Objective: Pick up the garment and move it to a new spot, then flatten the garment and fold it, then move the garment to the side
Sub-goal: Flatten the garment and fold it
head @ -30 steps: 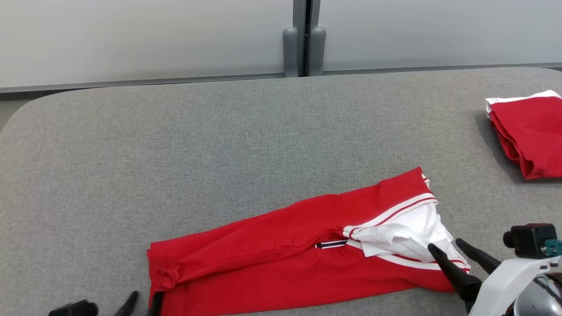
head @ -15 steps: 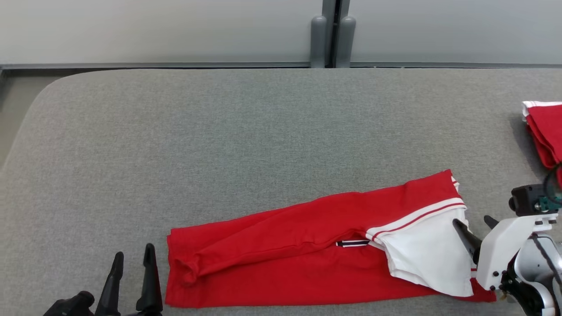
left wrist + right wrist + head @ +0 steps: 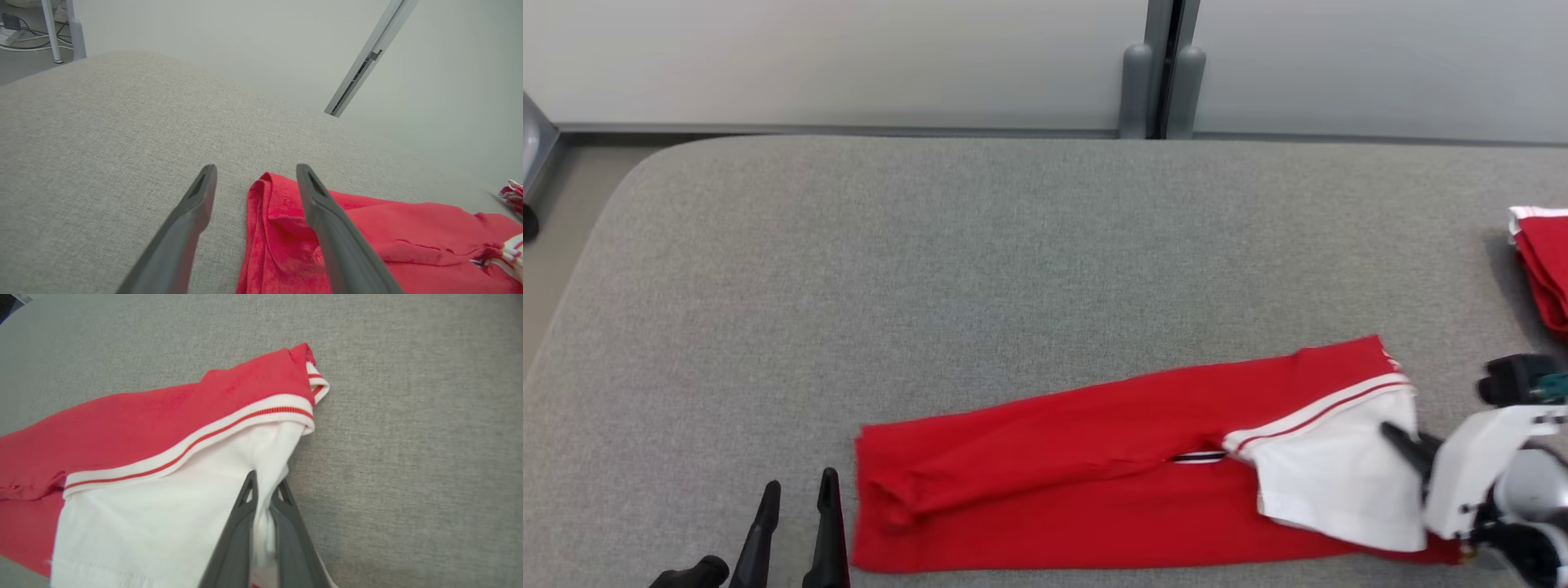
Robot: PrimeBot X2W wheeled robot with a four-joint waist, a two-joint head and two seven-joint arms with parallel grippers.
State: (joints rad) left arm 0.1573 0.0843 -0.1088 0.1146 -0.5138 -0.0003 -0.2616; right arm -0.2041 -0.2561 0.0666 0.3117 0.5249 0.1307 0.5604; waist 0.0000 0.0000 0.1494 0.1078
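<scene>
Right gripper (image 3: pixel 266 479): clamped on white flap of garment (image 3: pixel 1054 457) | left gripper (image 3: pixel 256 168): fingers apart, beside its other end | counter (image 3: pixel 931 245): two red garments, second garment (image 3: pixel 1543 269) far right

Grey all round, that room. A broad table (image 3: pixel 947 245) padded in grey woven cloth took up the middle, and its far left corner was rounded off. Behind it stood a pale, matte wall (image 3: pixel 809 57), split by a dark upright seam (image 3: pixel 1168 49) with a pair of rounded grey stubs (image 3: pixel 1137 90) at its base. A grey skirting strip (image 3: pixel 849 129) ran along the bottom. Left of the table lay beige floor (image 3: pixel 564 196). Off to that side were white metal legs (image 3: pixel 75 32) and what looked like loose cables (image 3: pixel 16 38) on the ground. The light was soft and even, with faint shadows.
</scene>
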